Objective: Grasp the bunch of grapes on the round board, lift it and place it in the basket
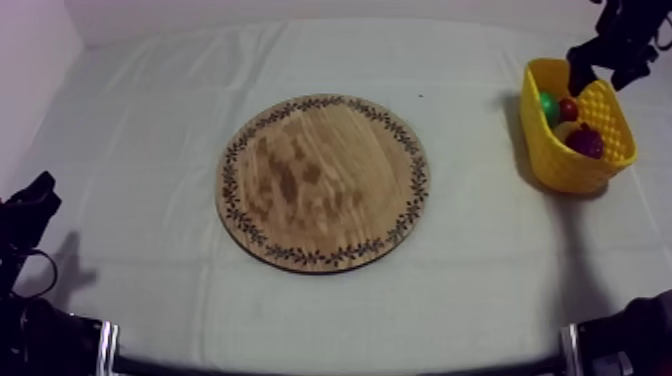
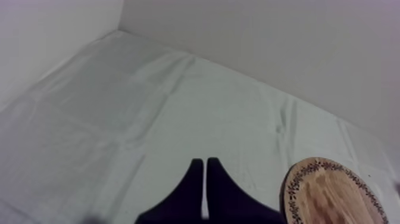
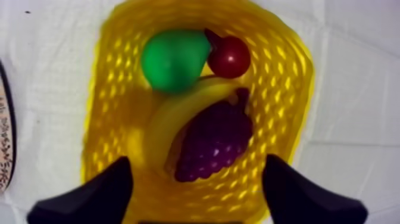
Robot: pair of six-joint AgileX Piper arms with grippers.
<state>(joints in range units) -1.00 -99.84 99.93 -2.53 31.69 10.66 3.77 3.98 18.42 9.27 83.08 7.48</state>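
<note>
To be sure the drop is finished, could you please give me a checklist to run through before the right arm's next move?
1. Grapes inside the basket: ok, they lie on the banana, near the pear and the small red fruit.
2. Right tool open, nothing between its fingers: ok.
3. Right tool's fingers free of the basket's walls: cannot tell; they hang over it.
4. Board bare of fruit: ok.
5. Left tool shut, over the cloth beside the board and far from the basket: ok.
</note>
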